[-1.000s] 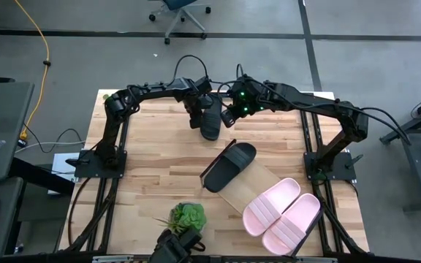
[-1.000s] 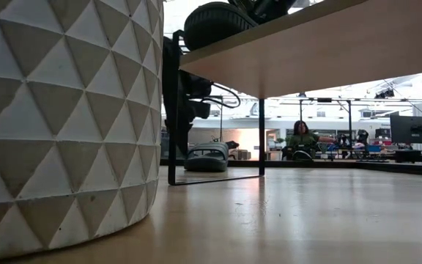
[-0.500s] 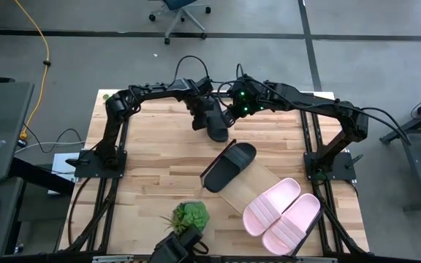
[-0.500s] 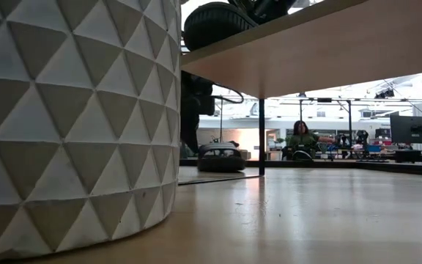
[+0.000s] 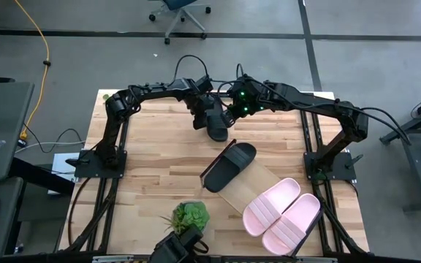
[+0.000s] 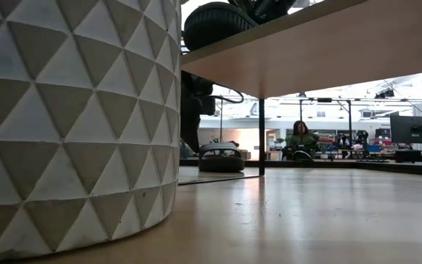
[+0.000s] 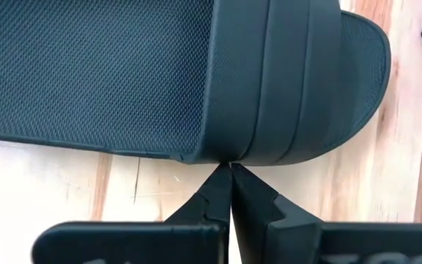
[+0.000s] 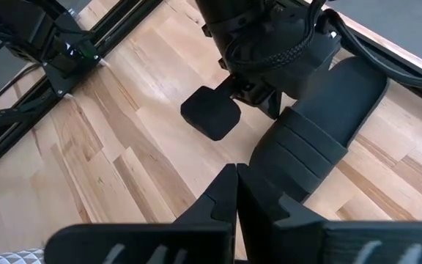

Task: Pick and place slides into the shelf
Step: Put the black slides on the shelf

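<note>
A black slide sandal (image 5: 215, 124) lies flat on the plank tabletop (image 5: 152, 157) near its far edge, its long axis running diagonally, toe end toward the near right. The left gripper (image 5: 205, 111) sits right at the sandal's side edge; in the left wrist view its fingers (image 7: 212, 199) are pressed together, their tips meeting the sandal's rim just where the ribbed strap (image 7: 284, 81) joins the sole, with nothing clamped between them. The right gripper (image 5: 230, 115) hovers just beside the same sandal on the other side, fingers also closed and empty.

Nearer the front, the shelf (image 5: 251, 184), a light-wood board in a thin black frame, lies at an angle. A second black slide (image 5: 229, 165) rests on its far end and two pale pink slides (image 5: 281, 214) lie side by side on its near end. A green plant (image 5: 188, 216) in a white faceted pot (image 6: 64, 125) stands at the front edge.

Beyond the table is grey floor, a rolling office chair (image 5: 181, 13) and a yellow cable (image 5: 39, 44). In the low view a seated person (image 6: 301, 139) shows far behind.
</note>
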